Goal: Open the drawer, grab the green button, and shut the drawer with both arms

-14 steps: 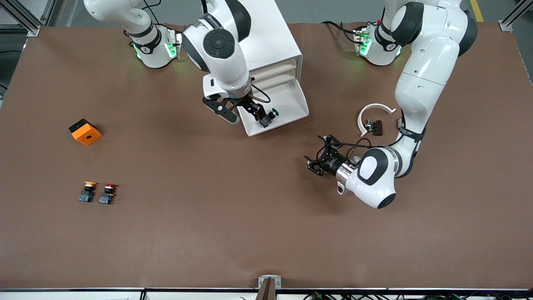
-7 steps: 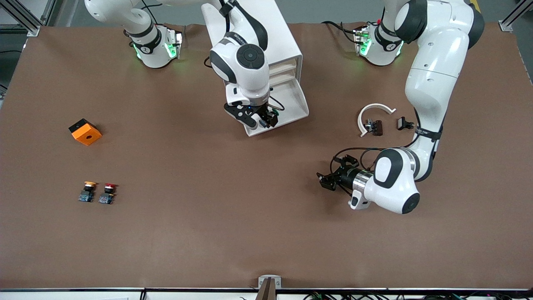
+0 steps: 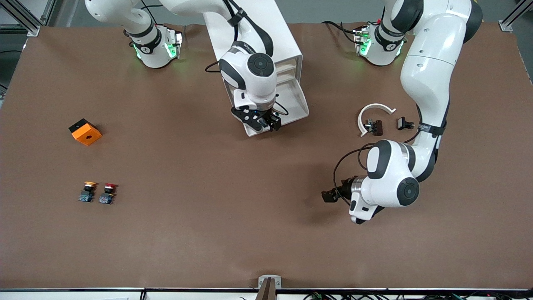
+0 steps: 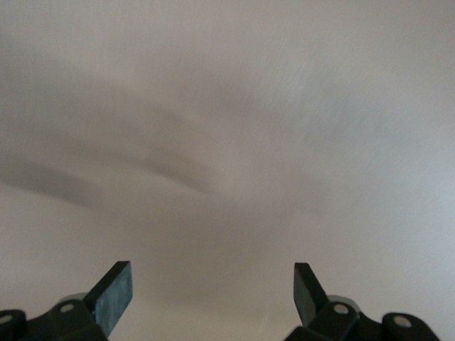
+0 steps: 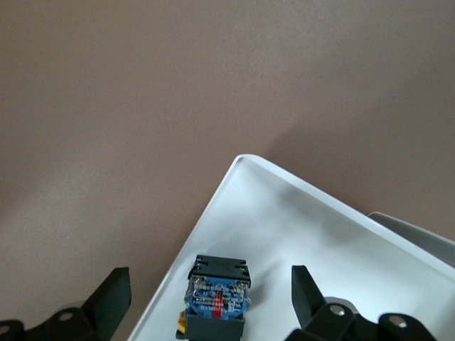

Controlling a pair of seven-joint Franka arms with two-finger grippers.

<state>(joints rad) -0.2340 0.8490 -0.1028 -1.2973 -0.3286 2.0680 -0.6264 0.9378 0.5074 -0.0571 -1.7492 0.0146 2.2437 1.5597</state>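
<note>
White drawer (image 5: 298, 234) holds the button (image 5: 217, 295) between the right hand's (image 5: 210, 298) wide fingers; left hand (image 4: 211, 295) wide over bare table

Right gripper (image 3: 268, 123) lower over button (image 5: 217, 295)

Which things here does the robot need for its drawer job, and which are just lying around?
Needed: drawer, pulled open; button lying in it; right gripper open above it; left gripper open, waiting over bare table.

Lying about: orange block; yellow button; red button; white ring piece.

white drawer (image 3: 296, 109), brown table (image 3: 208, 233), orange block (image 3: 85, 132), yellow-capped (image 3: 88, 183) and red-capped buttons (image 3: 109, 186).
</note>
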